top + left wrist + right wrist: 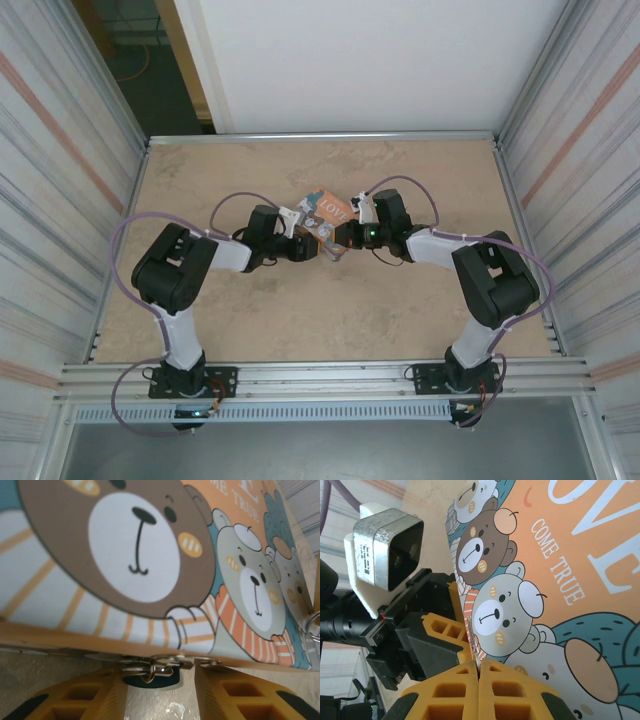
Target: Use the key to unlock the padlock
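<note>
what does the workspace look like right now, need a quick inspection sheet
surface: beige mottled table, no spills seen
job's things: padlock, dark teal, at the hasp of the cartoon tin; key not made out
clutter: nothing seen
grippers: left gripper open, a finger on either side of the padlock; right gripper shut, at the tin's edge, what it pinches cannot be told
cables: lilac cables looped along both arms, none across the tin
surroundings: ribbed side walls, white back panel, metal rail at the near edge
</note>
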You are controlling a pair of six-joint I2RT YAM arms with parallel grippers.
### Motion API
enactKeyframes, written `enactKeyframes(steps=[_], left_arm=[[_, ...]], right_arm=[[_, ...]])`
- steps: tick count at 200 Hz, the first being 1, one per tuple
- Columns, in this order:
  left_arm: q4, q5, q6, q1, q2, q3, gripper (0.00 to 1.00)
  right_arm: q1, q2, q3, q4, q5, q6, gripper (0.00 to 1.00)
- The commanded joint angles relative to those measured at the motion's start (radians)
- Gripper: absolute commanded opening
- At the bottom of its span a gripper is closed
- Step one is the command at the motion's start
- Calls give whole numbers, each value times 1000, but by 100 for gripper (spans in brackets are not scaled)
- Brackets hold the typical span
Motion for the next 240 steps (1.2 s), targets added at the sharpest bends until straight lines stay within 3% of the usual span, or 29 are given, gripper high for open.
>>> enactKeyframes(steps=[1,88,148,204,240], left_arm=[[13,-12,-23,-13,13,29,38],[79,-8,-139,-14,-34,-16,26],[-36,43,-283,-31,-132,-41,19],[-201,84,-368,-60,-228,-10,17],[-256,97,-416,-69,-262,10,15]], right_arm=[[18,2,6,-44,17,-13,0],[15,-78,32,-65,13,-42,0],[10,-245,-11,-154,54,-154,0],[105,-416,-86,-308,206,-323,0],[176,-518,-173,-316,305,-369,0]])
